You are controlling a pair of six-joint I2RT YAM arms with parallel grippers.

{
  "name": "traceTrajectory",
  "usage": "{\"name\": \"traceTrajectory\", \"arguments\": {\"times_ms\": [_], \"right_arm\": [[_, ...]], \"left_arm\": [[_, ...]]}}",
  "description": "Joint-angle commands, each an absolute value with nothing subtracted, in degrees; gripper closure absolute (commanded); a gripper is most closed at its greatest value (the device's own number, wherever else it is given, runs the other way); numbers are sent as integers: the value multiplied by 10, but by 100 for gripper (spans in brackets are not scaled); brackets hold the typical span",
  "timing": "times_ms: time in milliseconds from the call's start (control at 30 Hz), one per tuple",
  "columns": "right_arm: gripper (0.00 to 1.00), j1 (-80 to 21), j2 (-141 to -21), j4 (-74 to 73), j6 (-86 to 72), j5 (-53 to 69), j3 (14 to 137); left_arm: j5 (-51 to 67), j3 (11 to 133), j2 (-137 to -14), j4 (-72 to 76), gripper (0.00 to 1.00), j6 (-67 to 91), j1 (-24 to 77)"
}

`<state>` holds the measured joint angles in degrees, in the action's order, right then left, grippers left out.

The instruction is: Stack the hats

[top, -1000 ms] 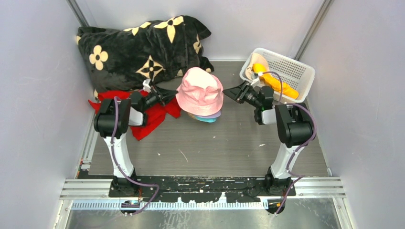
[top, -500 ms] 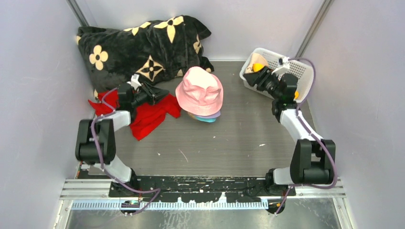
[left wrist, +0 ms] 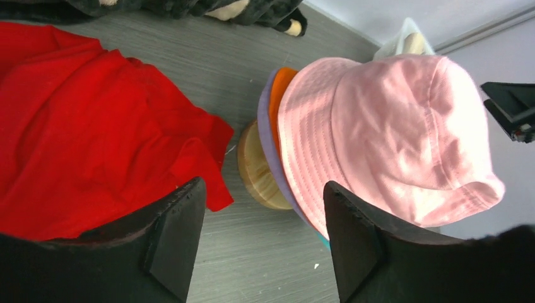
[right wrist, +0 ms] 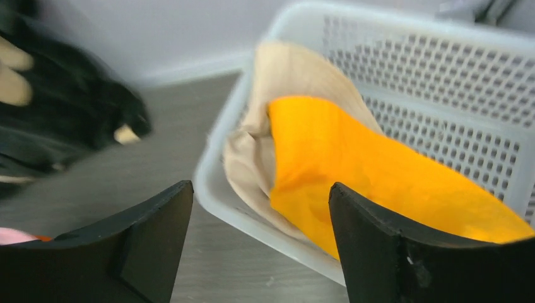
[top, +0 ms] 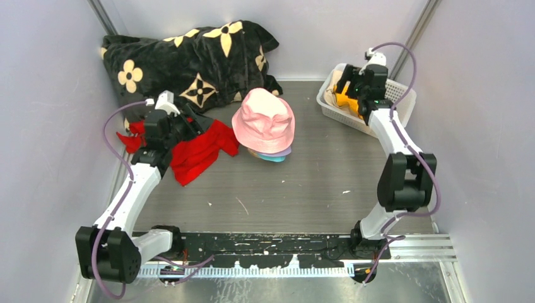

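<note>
We see the pink hat (top: 264,122) at the middle of the overhead view, topping a pile on the grey table (top: 303,189). A lavender hat (top: 282,152) and a teal hat (top: 272,158) show only as thin rims under its lower edge. From the left wrist, an orange hat (left wrist: 282,88) peeks out between the pink crown and the lavender brim. A tan rounded thing (left wrist: 257,167) sits beneath, and we cannot tell what it is.

Bare table spreads below and to the right of the pile, across the lower half of the frame. The black blanket (top: 189,60) fills the upper left corner, and the red cloth (top: 199,148) lies just left of the pile, near the brims. Walls close in at the left, right and top.

The left gripper (top: 197,125) hangs over the red cloth, jaws spread wide with nothing between them. The right gripper (top: 349,88) is at the upper right over the white basket (top: 404,101), jaws likewise wide and empty, facing the basket's near rim.

The yellow hat (right wrist: 359,170) lies in the basket on the beige hat (right wrist: 284,76), which leans against the rim. Overhead, the arm covers much of the basket, so we get only scraps of both. In the right wrist view the blanket is smeared by blur, and a pink sliver is cut off at the lower left corner.
</note>
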<state>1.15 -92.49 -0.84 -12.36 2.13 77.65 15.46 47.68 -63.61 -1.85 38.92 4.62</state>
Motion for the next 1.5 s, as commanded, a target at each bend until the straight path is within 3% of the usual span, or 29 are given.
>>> {"name": "traceTrajectory", "arguments": {"times_ms": [0, 100, 400, 500, 600, 633, 667, 800, 1000, 1167, 1467], "right_arm": [[15, 0, -978, -49, -69, -39, 806], [15, -2, -1005, -47, -59, -55, 814], [22, -19, -1066, -84, -33, -167, 853], [42, -24, -1065, -81, -28, -202, 852], [86, -28, -1061, -82, -22, -243, 852], [96, -29, -1056, -81, -21, -251, 851], [99, -29, -1049, -79, -22, -255, 849], [99, -39, -975, -37, -27, -236, 820], [99, -60, -883, -46, -33, -165, 885], [99, -66, -853, -80, -66, -69, 958], [99, -67, -797, -70, -171, 104, 995]], "left_arm": [[62, 521, -629, -90, 25, 309, 78], [29, 525, -623, -97, 18, 291, 97], [14, 523, -606, -93, 18, 286, 107], [18, 520, -607, -88, 18, 289, 107], [21, 516, -607, -85, 18, 292, 107], [21, 516, -606, -84, 18, 294, 107], [20, 515, -605, -85, 19, 294, 107], [20, 521, -598, -85, 18, 297, 109], [29, 538, -582, -51, 21, 304, 121], [34, 534, -568, 19, 26, 323, 151], [89, 579, -618, 142, 27, 358, 197]]}}
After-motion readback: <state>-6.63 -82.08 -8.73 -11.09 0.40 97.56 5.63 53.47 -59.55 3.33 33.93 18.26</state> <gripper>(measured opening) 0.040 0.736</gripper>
